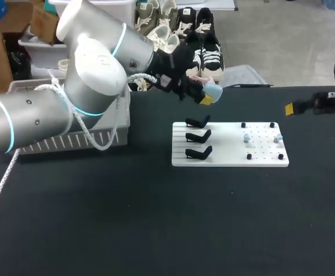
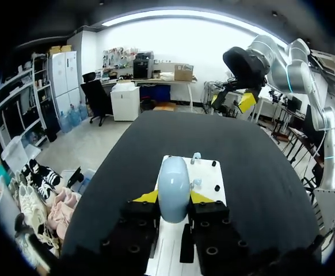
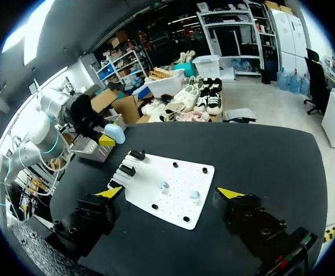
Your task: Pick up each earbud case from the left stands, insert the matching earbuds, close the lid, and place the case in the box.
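Left wrist view: your left gripper (image 2: pixel 174 198) is clamped on the light blue earbud case (image 2: pixel 174 187). One yellow-tipped finger presses each flank, and the case's rounded end sticks out ahead of the fingers (lid state: you cannot tell from any view). The white board (image 2: pixel 209 172) lies below and ahead of that gripper.

Head view: the case hangs in the air, off the table (image 1: pixel 156 230). It sits just past the board's far left corner, near the rearmost of the three black stands (image 1: pixel 198 137) but not touching it. The stands run in a row along the board's left end. Two small pale blue earbuds (image 1: pixel 246 138) sit on the board's right half, apart from each other, among four black pegs (image 1: pixel 248 156). The left arm (image 1: pixel 35 121) comes in over a grey slatted basket (image 1: pixel 69 141), which stands on the table just left of the board. A white cable (image 1: pixel 98 141) loops down from the arm in front of the basket.

Right wrist view: your right gripper (image 3: pixel 171 193) stands wide open with nothing between its fingers, and the board lies ahead of them. In the head view it sits at the table's right side, its fingertip close to the board's far right corner.
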